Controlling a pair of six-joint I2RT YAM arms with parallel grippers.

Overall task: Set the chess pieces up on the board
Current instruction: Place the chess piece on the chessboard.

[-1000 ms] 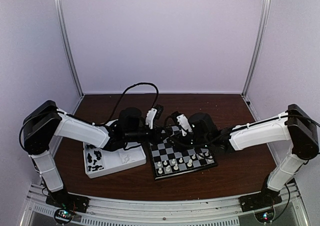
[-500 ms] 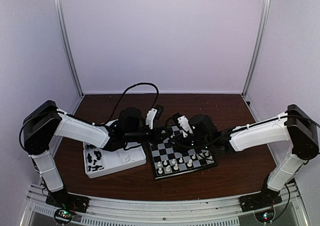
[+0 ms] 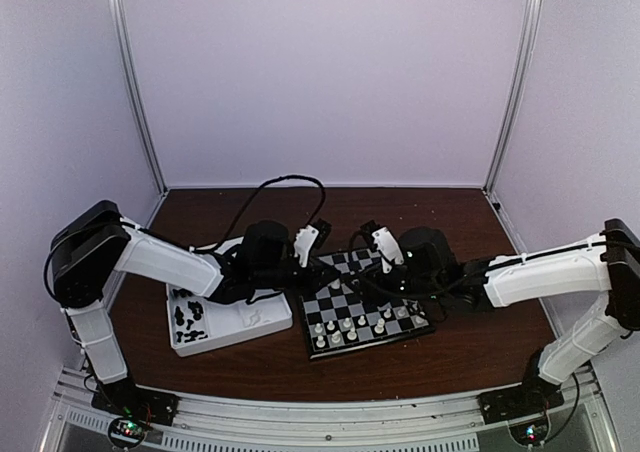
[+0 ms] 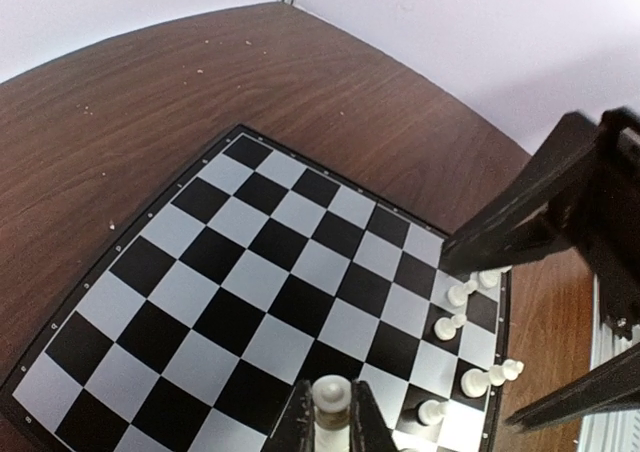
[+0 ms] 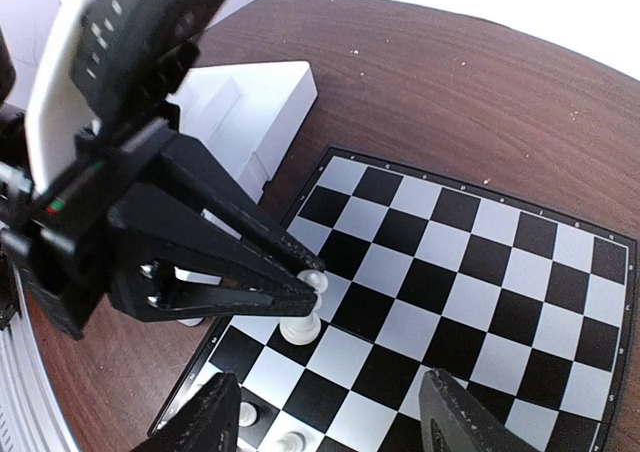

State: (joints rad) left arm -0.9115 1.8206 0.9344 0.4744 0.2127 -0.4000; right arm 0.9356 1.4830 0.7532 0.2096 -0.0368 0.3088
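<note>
The board [image 3: 345,297] lies mid-table, with several cream-white chess pieces [image 3: 350,328] in rows along its near edge. My left gripper [image 3: 322,270] is shut on a white pawn-like piece [image 4: 331,400] over the board's left side. In the right wrist view its fingertips [image 5: 300,290] grip that piece [image 5: 303,322] by the head, its base at or just above a square. My right gripper [image 5: 335,422] is open and empty above the board [image 5: 470,272], a little right of the held piece. Black pieces [image 3: 190,322] lie in the tray.
A white compartment tray [image 3: 235,322] stands left of the board, also in the right wrist view [image 5: 250,102]. Several white pieces [image 4: 460,322] stand at the board's [image 4: 250,272] right edge in the left wrist view. Cables arc behind both wrists. Brown table and walls surround the board.
My right arm has drawn back to the right, away from the left gripper. My left gripper still holds the white piece and has barely shifted.
</note>
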